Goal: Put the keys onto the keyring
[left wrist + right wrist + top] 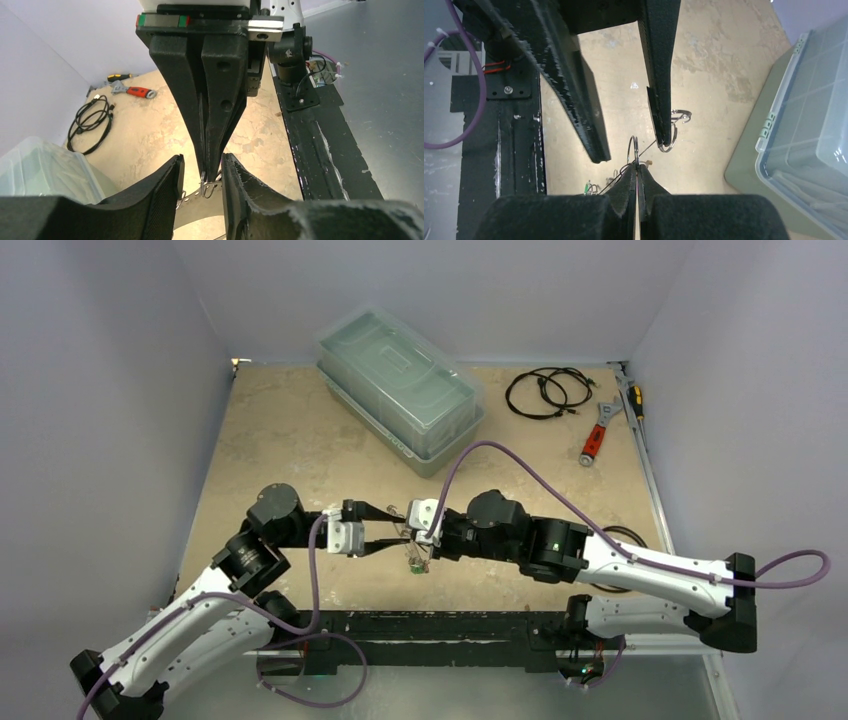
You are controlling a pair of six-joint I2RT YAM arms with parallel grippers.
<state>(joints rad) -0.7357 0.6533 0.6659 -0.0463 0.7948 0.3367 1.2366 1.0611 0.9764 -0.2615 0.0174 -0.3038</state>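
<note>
Beige mottled tabletop (290, 440) between pale grey walls carries the scene. Nearest the bases, the two arms meet tip to tip above it. The right wrist view shows the right gripper (637, 170) pinched tight on a thin wire ring (633, 147), which the overhead view cannot resolve. The left wrist view shows the left gripper (202, 167) with jaws parted around the other gripper's tip, and the flat silver keyring (192, 214) lying between its fingers (155, 200); whether they press it is unclear. Overhead the keys (417, 563) show, dangling under the fingertips. Farther back sit a clear lidded storage box (400, 390), a coiled black cable (545, 392) and a red-handled wrench (595, 440).
</note>
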